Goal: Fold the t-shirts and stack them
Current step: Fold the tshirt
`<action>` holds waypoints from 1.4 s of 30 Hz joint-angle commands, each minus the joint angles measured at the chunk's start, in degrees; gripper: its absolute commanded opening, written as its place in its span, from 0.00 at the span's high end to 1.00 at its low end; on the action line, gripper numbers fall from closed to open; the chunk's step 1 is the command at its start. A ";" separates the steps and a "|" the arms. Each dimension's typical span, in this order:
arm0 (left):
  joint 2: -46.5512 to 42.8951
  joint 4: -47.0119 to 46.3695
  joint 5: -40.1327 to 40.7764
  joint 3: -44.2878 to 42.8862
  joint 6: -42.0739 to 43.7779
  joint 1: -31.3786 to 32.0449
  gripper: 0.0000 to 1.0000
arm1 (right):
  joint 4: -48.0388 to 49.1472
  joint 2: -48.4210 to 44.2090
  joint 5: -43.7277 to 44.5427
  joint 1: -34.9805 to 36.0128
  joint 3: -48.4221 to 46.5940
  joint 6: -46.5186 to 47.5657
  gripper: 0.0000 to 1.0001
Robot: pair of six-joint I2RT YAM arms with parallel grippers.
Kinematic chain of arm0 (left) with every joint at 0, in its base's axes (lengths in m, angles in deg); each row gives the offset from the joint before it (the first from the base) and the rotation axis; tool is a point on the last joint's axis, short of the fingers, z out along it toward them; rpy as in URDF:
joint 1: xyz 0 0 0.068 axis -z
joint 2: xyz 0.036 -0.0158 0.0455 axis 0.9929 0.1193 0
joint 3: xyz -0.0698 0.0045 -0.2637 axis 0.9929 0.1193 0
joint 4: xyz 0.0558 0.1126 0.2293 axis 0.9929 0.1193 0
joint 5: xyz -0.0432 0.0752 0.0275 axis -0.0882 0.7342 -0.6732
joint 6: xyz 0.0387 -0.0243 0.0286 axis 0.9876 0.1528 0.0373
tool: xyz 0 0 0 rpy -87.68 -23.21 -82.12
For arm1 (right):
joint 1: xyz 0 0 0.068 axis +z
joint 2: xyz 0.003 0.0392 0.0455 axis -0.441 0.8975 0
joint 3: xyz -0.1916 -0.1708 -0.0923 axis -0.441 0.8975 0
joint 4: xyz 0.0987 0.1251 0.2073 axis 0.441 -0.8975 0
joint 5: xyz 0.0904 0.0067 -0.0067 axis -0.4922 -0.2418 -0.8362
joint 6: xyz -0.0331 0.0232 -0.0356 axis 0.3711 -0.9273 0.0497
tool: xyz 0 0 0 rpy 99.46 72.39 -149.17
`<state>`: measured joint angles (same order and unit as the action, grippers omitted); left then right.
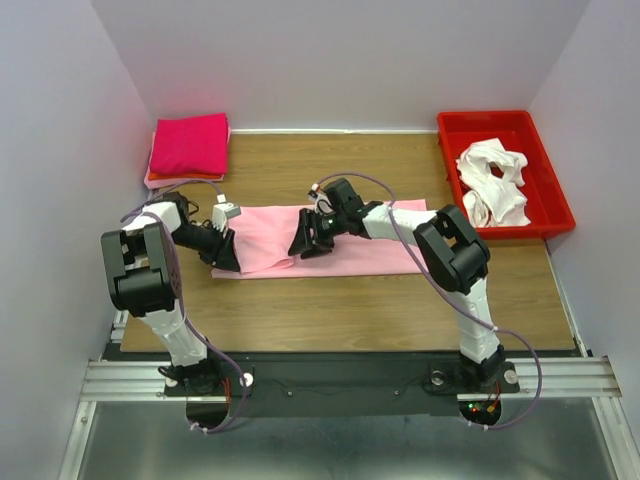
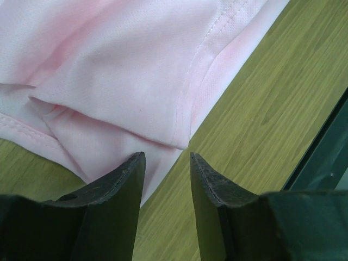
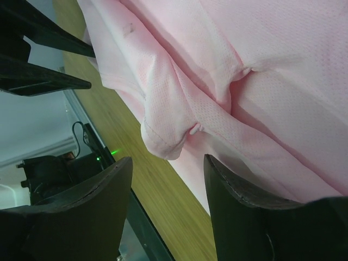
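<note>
A light pink t-shirt (image 1: 350,240) lies folded into a long band across the middle of the table. My left gripper (image 1: 226,254) is open at its left end, the hem corner (image 2: 163,130) just ahead of the fingertips. My right gripper (image 1: 312,240) is open over the band's middle, above a rolled fold (image 3: 168,136). Neither holds cloth. A folded magenta t-shirt (image 1: 190,143) lies on a stack at the back left. White crumpled t-shirts (image 1: 492,180) lie in a red bin (image 1: 548,165) at the back right.
White walls close in the table on the left, back and right. Bare wood (image 1: 350,310) stretches in front of the pink shirt. A metal rail (image 1: 340,375) runs along the near edge by the arm bases.
</note>
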<state>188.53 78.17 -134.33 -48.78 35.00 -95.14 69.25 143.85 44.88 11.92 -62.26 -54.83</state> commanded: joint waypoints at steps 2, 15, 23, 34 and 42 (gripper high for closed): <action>0.57 0.83 -0.06 -1.84 -0.60 1.18 0.50 | 3.32 1.08 -1.91 0.67 -2.41 -2.06 0.41; 3.38 0.57 -0.06 -2.63 -1.13 3.38 0.56 | 4.02 3.37 -3.67 2.08 -3.81 -3.65 0.54; 2.68 2.66 -1.38 -3.76 0.18 3.64 0.89 | 3.94 2.49 -4.55 2.08 -4.25 -3.56 0.76; 4.25 8.74 -6.74 -15.54 0.54 3.20 1.00 | 4.02 4.16 -6.57 -0.38 -9.52 -6.01 0.83; 12.95 10.41 -11.92 -26.70 -3.06 2.67 0.69 | 4.20 6.53 -7.89 -2.75 -12.42 -8.21 0.47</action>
<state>198.82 85.36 -141.48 -71.31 34.02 -91.90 71.34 149.27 38.74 10.11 -71.92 -61.61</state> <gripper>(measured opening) 0.210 0.448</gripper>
